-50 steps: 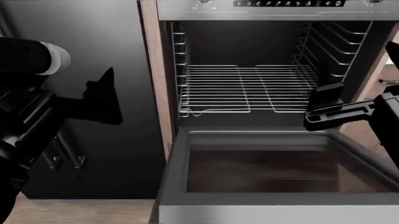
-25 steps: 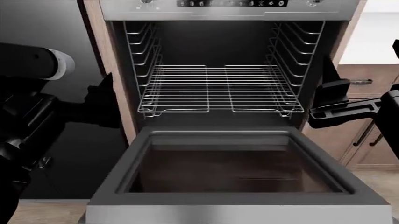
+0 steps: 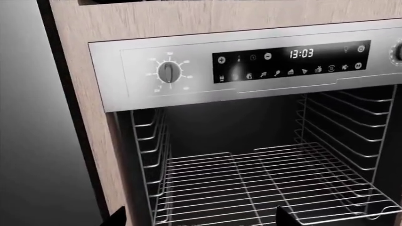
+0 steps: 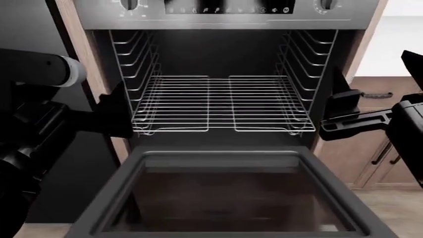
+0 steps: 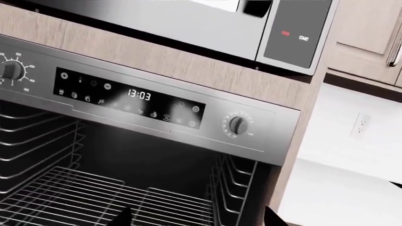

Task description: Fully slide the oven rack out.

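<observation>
Between my two claws sits the wide flat silver wire-grid oven rack [image 4: 221, 104], resting level on the curved grey wire side guides [image 4: 135, 59] inside the dark oven cavity, its looped front corners at the cavity mouth. My left black claw [image 4: 112, 114] hovers just beside the rack's left front corner, fingers spread wide, holding nothing. My right black claw [image 4: 343, 116] hovers beside the right corner; I cannot tell its opening. Below both, the dark glass-panelled oven door [image 4: 225, 198] hangs open.
</observation>
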`<state>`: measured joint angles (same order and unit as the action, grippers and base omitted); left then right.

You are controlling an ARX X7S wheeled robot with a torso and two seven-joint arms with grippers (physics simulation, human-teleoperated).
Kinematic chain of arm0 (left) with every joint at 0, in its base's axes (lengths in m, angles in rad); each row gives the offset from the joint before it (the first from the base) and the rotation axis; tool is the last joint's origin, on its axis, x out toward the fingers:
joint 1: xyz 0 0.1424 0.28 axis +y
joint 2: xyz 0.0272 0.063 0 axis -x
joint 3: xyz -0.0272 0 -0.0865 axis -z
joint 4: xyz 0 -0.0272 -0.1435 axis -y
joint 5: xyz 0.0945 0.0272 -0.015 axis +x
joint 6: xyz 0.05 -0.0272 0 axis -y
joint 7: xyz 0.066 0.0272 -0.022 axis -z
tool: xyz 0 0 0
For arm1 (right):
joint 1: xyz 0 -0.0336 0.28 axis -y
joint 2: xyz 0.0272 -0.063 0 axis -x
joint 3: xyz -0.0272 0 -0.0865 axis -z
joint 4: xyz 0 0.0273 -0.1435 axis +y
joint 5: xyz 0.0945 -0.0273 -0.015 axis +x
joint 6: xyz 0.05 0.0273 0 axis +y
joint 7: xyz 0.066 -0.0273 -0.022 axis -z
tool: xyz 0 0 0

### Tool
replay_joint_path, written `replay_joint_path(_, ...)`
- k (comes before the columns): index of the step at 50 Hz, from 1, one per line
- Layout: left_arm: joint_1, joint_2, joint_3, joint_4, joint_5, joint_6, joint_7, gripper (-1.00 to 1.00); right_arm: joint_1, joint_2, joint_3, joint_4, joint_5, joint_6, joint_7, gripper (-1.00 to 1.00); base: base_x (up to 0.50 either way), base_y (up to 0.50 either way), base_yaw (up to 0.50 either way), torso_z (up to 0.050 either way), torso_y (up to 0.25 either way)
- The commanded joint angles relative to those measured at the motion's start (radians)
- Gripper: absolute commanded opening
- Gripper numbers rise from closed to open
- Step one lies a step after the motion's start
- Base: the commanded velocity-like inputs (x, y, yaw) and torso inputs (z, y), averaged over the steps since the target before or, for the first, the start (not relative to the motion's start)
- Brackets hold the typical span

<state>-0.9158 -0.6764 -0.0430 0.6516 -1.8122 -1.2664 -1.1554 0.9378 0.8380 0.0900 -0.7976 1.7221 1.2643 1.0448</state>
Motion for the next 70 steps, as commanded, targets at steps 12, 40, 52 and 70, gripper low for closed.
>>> replay_joint_path(12, -0.001, -0.013, 0.019, -0.012, 0.001, 0.018, -0.009, 1.00, -0.013, 0.004, -0.011, 0.011, 0.011, -0.021, -0.004, 1.00, 0.33, 0.00, 0.00, 0.000, 0.000)
replay_joint_path(40, 0.006, -0.031, 0.071, -0.023, -0.009, 0.017, -0.017, 1.00, -0.027, 0.009, -0.025, 0.024, -0.002, -0.034, -0.012, 1.00, 0.28, 0.00, 0.00, 0.000, 0.001)
replay_joint_path(52, 0.005, -0.036, 0.088, -0.022, -0.006, 0.019, -0.019, 1.00, -0.042, 0.018, -0.033, 0.029, 0.001, -0.038, -0.005, 1.00, 0.09, 0.00, 0.00, 0.000, -0.041)
replay_joint_path(70, -0.032, -0.051, 0.123, -0.041, -0.035, 0.027, -0.043, 1.00, -0.005, 0.042, -0.069, 0.079, 0.075, -0.057, 0.044, 1.00, 0.00, 0.00, 0.00, 0.000, -0.250)
